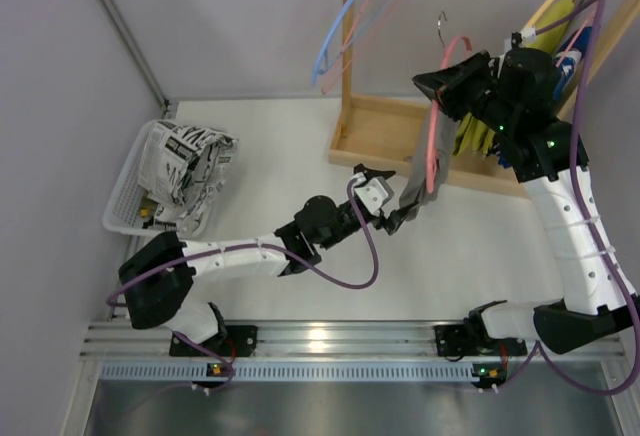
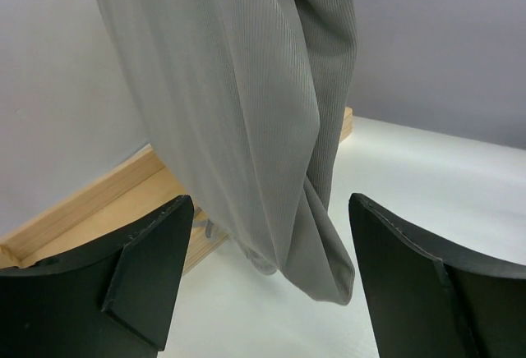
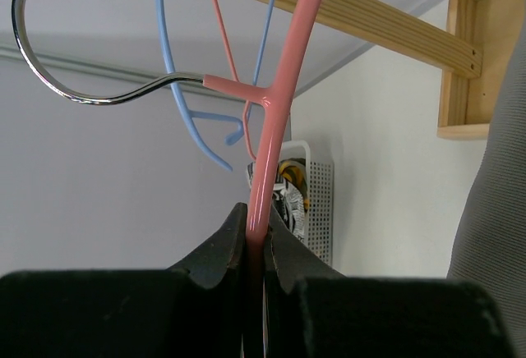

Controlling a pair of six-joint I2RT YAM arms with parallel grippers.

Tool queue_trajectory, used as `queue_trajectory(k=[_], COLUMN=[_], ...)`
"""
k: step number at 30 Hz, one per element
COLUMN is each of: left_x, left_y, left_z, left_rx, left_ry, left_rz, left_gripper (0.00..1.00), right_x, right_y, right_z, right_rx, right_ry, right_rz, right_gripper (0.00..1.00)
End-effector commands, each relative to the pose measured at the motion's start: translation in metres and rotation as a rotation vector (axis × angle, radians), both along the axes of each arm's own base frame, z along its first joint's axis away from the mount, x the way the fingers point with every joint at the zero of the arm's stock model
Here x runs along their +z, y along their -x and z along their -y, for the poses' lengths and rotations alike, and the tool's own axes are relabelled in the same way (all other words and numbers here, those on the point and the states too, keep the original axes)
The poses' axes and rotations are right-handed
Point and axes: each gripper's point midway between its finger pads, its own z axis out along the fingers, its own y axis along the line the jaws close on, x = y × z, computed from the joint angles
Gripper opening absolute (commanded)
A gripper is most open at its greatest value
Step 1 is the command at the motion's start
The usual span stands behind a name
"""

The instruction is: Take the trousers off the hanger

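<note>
The grey trousers (image 1: 415,178) hang folded over the pink hanger (image 1: 436,131), held in the air in front of the wooden rack. My right gripper (image 1: 432,88) is shut on the hanger's pink arm (image 3: 283,71) just below its metal hook (image 3: 74,87); the right gripper (image 3: 256,227) pinches the wire tightly. The trousers show at that view's right edge (image 3: 497,210). My left gripper (image 1: 388,201) is open at the trousers' lower end. In the left wrist view the trousers (image 2: 246,112) hang between and beyond the open left gripper (image 2: 271,284), not touching its fingers (image 2: 144,268).
A white basket (image 1: 120,196) at the left holds black-and-white patterned cloth (image 1: 185,171). The wooden rack base (image 1: 375,136) stands at the back. A light blue hanger (image 1: 345,16) hangs on the rail. A yellow-green garment (image 1: 475,138) and a tan-yellow hanger (image 1: 550,6) are behind the right arm.
</note>
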Motion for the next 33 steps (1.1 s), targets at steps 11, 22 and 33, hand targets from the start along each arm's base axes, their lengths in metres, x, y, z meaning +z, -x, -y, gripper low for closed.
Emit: queue_trajectory(k=[11, 22, 33], left_x=[0.039, 0.033, 0.033], left_y=[-0.022, -0.046, -0.041], left_z=[0.021, 0.005, -0.006], left_rx=[0.079, 0.123, 0.083], left_ry=[0.089, 0.084, 0.099], left_rz=[0.041, 0.029, 0.025], left_gripper=[0.78, 0.76, 0.80], right_x=[0.052, 0.050, 0.049], right_y=[0.019, 0.026, 0.027], right_z=[-0.005, -0.004, -0.008], right_rx=[0.029, 0.042, 0.067], right_ry=[-0.072, -0.064, -0.062], right_rz=[0.158, 0.162, 0.168], right_gripper=[0.00, 0.00, 0.00])
